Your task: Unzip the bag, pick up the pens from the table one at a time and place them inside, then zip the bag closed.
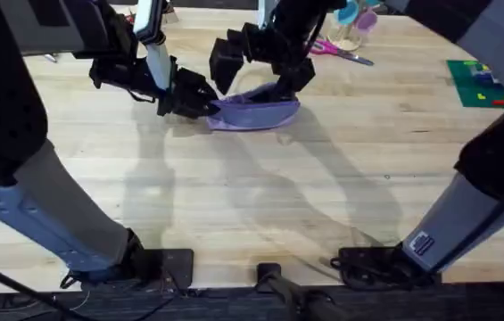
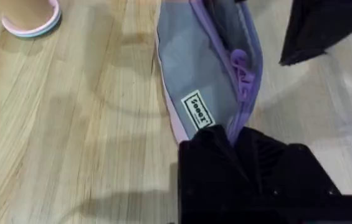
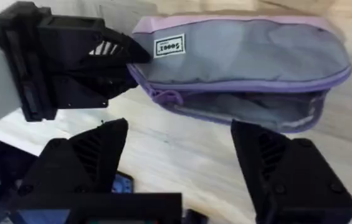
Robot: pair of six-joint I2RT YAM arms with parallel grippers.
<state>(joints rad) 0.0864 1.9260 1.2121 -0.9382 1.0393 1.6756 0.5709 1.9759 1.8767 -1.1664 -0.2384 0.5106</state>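
— Overhead view first: where do we find the soft lavender-purple fabric pencil pouch (image 1: 256,111)?

— We see it lying on the pale plank wooden table (image 1: 260,214), toward the far middle, between the two arms. Its zipper is open along most of its length, and grey lining shows inside.

— What is our left gripper (image 1: 200,100) doing?

— Its black jaws are closed on the pouch's left end. In the left wrist view the pouch (image 2: 207,74) runs away from the fingers, a small white label (image 2: 197,110) just beyond them, and the purple zipper pull (image 2: 241,65) sits partway along the opening.

— And our right gripper (image 1: 260,67)?

— It hangs just above the pouch with its jaws spread wide, holding nothing. From the right wrist view the pouch (image 3: 244,53) lies beyond both fingers (image 3: 291,171), the open seam facing them.

— Anything else on the table?

— Pink-handled scissors (image 1: 341,52) lie near the far edge, well apart from the pouch.
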